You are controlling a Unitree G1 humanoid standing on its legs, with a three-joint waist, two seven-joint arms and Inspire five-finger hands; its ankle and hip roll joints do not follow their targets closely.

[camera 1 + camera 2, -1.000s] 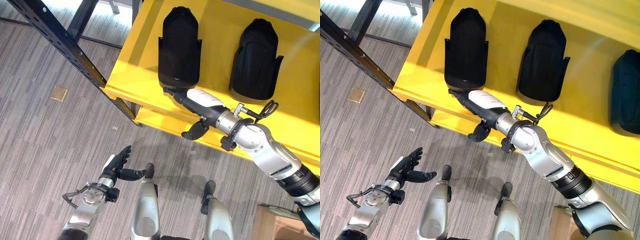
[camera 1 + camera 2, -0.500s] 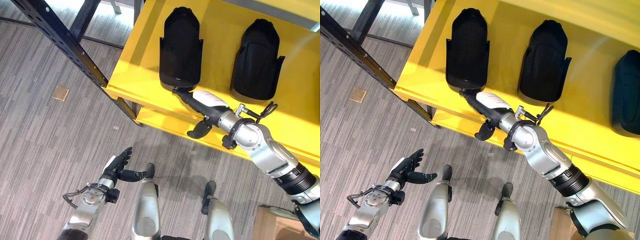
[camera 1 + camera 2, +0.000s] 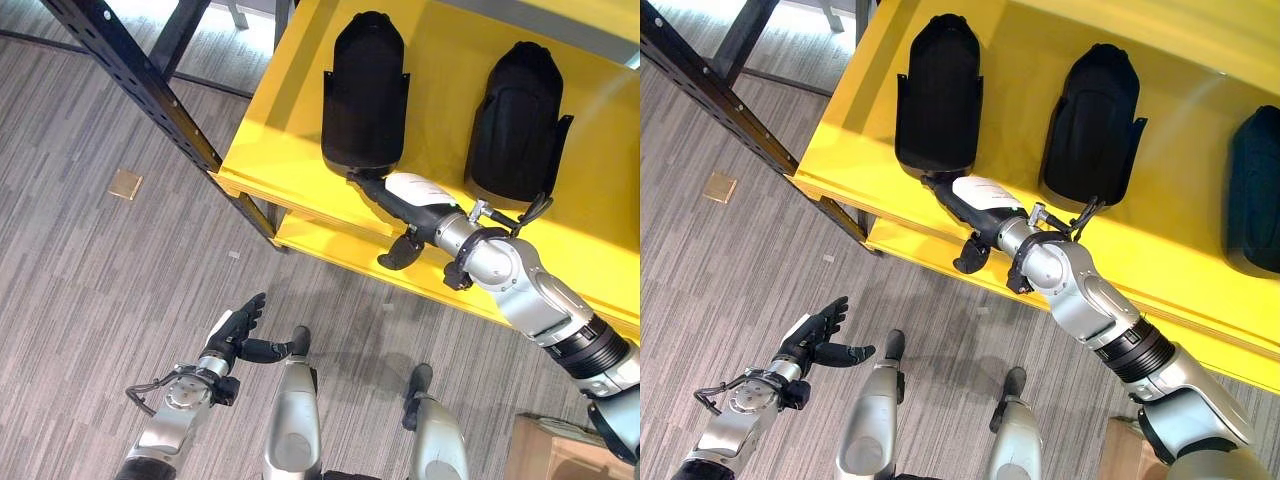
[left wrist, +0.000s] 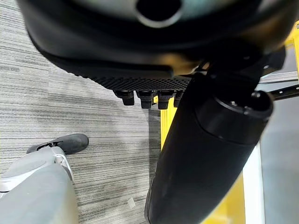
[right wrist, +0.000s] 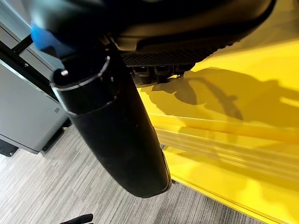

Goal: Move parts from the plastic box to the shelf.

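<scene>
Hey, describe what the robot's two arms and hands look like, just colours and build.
Both arms are silver-grey metal with rounded segments and black joint rings. The right hand is dark with a white cover on its back and a black thumb; a black cable loops at its wrist. The left hand is dark too, with a white patch along its side, and a black cable loops by its silver wrist.

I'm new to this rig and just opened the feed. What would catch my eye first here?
The bright yellow shelf with black moulded parts standing on it, the leftmost part at its front. The right hand reaches over the shelf edge, fingertips at that part's base. The left hand hangs low over the grey carpet, fingers straight.
</scene>
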